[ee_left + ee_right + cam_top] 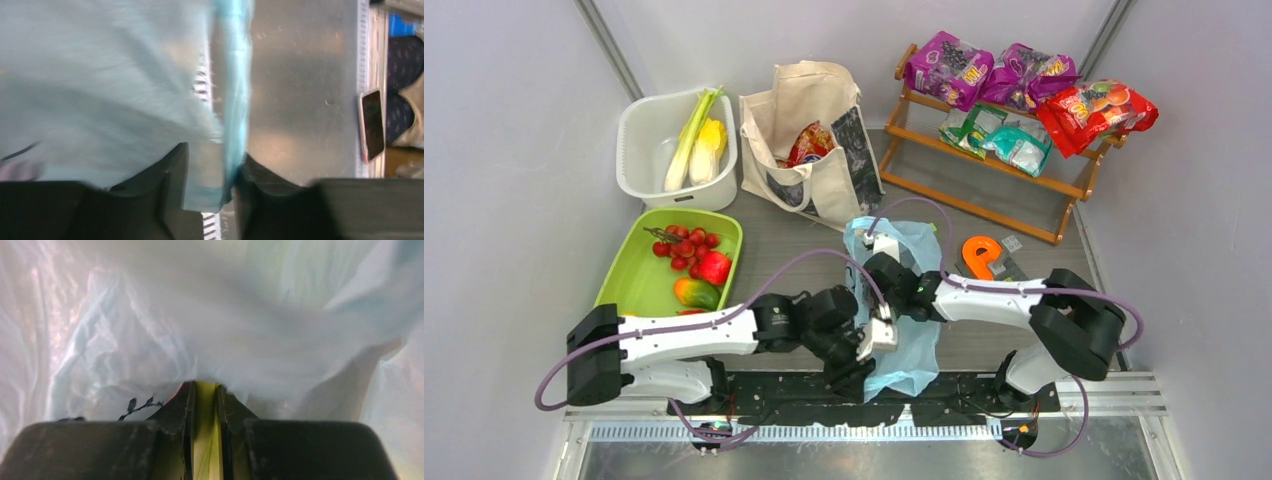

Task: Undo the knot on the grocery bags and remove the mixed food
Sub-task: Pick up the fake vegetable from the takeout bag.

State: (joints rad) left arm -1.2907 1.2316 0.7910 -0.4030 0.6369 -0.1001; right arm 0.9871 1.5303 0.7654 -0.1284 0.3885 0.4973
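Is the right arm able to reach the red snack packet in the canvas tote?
Probably not: the right gripper looks clamped on a yellow-green item inside the light-blue plastic bag, though nothing blocks the red snack packet in the canvas tote.

Far left of the surface (784, 245): white plastic tub (646, 150). A lime-green tray (629, 280) sits just in front of it. Far right: slatted wooden rack (984, 190), two tiers. I see purple snack packets (949, 68) on the upper tier and teal-green packets (1004, 138) on the lower. An orange plastic tool (977, 255) lies near the rack's front. My left wrist view catches a phone (373, 125) past the surface's edge.
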